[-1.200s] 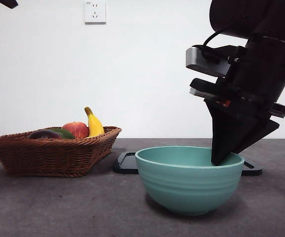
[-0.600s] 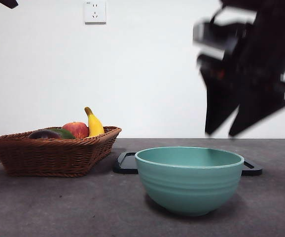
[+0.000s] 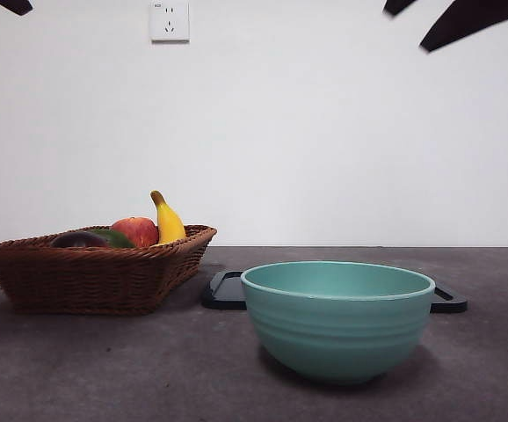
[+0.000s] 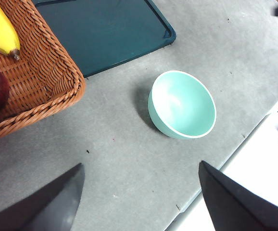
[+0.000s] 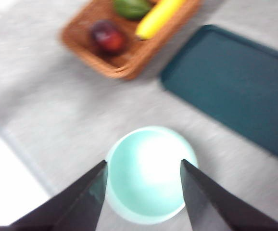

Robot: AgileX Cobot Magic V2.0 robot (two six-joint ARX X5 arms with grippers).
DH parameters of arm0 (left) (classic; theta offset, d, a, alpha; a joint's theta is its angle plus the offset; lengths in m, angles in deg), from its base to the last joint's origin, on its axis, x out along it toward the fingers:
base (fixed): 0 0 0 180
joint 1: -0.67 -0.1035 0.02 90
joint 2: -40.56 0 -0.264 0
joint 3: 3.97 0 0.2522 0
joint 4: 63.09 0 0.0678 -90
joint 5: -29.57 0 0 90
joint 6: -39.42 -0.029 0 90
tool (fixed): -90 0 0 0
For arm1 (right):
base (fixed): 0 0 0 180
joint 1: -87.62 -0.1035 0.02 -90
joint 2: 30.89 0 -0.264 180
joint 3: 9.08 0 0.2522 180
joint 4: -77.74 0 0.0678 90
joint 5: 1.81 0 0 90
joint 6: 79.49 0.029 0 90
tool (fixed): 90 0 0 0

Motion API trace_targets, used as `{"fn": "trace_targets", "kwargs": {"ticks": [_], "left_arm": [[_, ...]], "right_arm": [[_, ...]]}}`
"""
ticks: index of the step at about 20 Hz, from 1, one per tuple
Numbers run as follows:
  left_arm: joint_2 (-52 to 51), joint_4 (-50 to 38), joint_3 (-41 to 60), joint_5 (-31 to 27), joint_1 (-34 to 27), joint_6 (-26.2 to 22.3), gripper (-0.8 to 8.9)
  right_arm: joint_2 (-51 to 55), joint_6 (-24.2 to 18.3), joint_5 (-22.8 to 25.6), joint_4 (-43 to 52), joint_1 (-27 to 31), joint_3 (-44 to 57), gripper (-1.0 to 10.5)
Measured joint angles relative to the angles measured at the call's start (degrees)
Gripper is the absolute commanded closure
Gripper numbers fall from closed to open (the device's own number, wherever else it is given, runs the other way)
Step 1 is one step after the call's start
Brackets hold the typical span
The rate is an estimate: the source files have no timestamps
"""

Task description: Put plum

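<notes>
The plum [image 3: 78, 239] lies in the wicker basket [image 3: 91, 280], at the basket's 9 o'clock end as the front view shows it, a dark maroon dome just clearing the woven rim. Touching it at 3 o'clock is a dark green fruit [image 3: 113, 237], then the red apple [image 3: 135, 231], and behind that a banana [image 3: 168, 221] stands tilted with its stem up. From the left wrist view a large part of the plum shows inside the basket, with the banana's tip near it.

The basket sits on the grey table [image 3: 105, 369] at about 9 o'clock from the teal bowl [image 3: 337, 318], well apart from it. The bowl stands upright and, seen from above in both wrist views, holds nothing. Behind it lies a flat dark tray [image 3: 228, 290], whose edges show on either side of the bowl.

The right gripper [image 5: 143, 192] hangs high above the bowl, its jaws spread apart with nothing between them; in the front view it is only black tips at the 1 o'clock corner. The left gripper [image 4: 139, 199] waits high at the far left of the front view, jaws also wide apart and holding nothing. A white wall socket [image 3: 169, 20] sits at 11 o'clock on the wall.
</notes>
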Motion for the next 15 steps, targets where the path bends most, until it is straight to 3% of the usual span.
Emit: {"fn": "trace_targets", "kwargs": {"ticks": [6, 15], "left_arm": [[0.0, 0.04, 0.0, 0.0, 0.0, 0.0, 4.4], [0.0, 0.04, 0.0, 0.0, 0.0, 0.0, 4.47]], "right_arm": [[3.69, -1.14, -1.88, -9.33, -0.02, -0.02, 7.1], [3.63, -1.51, -1.86, -9.79, -0.04, -0.02, 7.1]]}}
